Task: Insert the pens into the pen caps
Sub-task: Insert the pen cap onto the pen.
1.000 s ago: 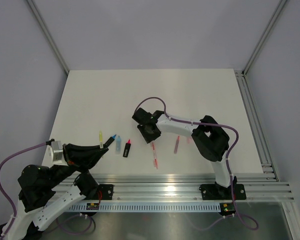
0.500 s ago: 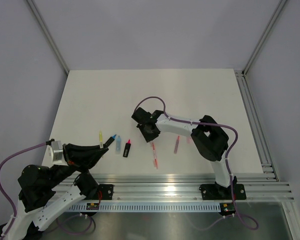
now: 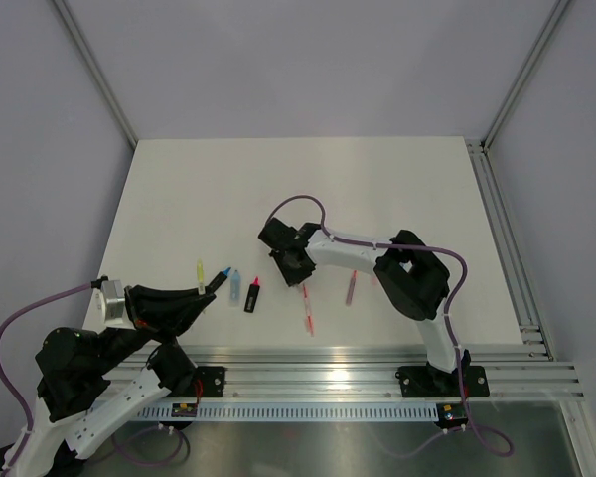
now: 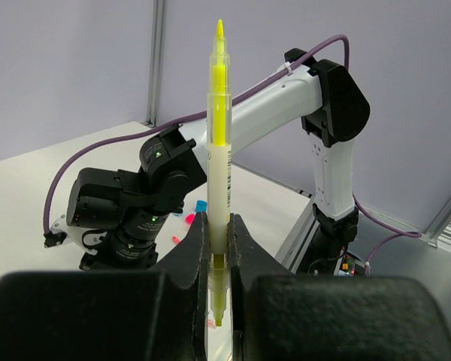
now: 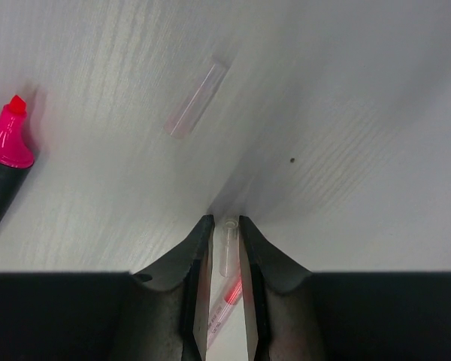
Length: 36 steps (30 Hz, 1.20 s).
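Left gripper [image 4: 218, 226] pinches the seemingly light, slick yellow pen [image 4: 219, 158] low on its barrel, tip at twelve; right gripper [image 5: 225, 226] narrowly straddles a pink pen [image 5: 225, 293].

The worktop [image 3: 179, 199] is matt white, with a fine streaked grain up close. The left end effector [image 4: 219, 226] and right end effector [image 5: 225, 226] have fingers of matt black plastic, faintly sheened at the edges. The yellow pen [image 4: 219, 150] has a clear, glossy plastic barrel. The thin pink pen [image 5: 227, 282] is see-through plastic, as is the clear cap [image 5: 196, 98] at eleven o'clock of it. The marker [image 5: 5, 139], at ten o'clock, has a shiny pink plastic end. The arm shell [image 4: 274, 105] is smooth white plastic. The rail [image 3: 377, 370], at six o'clock, is bright bare metal.
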### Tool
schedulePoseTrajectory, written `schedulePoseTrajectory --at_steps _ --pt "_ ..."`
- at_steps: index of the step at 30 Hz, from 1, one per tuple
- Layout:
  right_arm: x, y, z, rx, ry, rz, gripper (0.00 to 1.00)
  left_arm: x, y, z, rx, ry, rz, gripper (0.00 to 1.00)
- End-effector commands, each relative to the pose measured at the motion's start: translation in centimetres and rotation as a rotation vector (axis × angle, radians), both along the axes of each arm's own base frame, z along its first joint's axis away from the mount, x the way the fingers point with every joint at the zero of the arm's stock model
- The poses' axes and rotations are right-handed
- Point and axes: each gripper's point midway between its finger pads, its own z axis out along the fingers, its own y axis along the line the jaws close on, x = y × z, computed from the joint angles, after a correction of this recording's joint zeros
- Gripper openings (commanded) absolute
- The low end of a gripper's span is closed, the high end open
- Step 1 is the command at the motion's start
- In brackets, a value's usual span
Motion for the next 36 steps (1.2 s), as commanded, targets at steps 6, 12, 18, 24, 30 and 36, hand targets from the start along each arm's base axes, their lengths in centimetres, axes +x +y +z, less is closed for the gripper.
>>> schedulePoseTrajectory --at_steps 6,12,18,24,30,36 --pt "-1.1 0.2 -0.6 -0.036 -0.022 -0.029 0.34 -0.1 -0.2 1.3 -0.017 -0.04 -0.006 0.0" --pt "-1.6 -0.2 -0.5 -0.062 -0.043 -0.044 0.34 0.2 -0.3 1.1 -0.011 -0.033 0.002 0.0" --pt "-1.8 -0.6 -0.9 -0.074 -0.046 -0.053 0.32 0.5 -0.6 1.0 -0.002 -0.028 0.005 0.0" --pt "-2.1 -0.9 -1.3 -0.076 -0.035 -0.06 0.19 0.8 -0.8 1.0 0.003 -0.019 0.008 0.0" --pt "-2.3 0.1 -1.0 -0.001 -0.036 -0.081 0.0 1.2 -1.0 0.7 -0.003 0.009 0.018 0.0" --pt "-1.0 2.6 1.6 0.169 -0.104 -0.129 0.0 2.3 -0.9 0.4 -0.007 0.056 0.065 0.0"
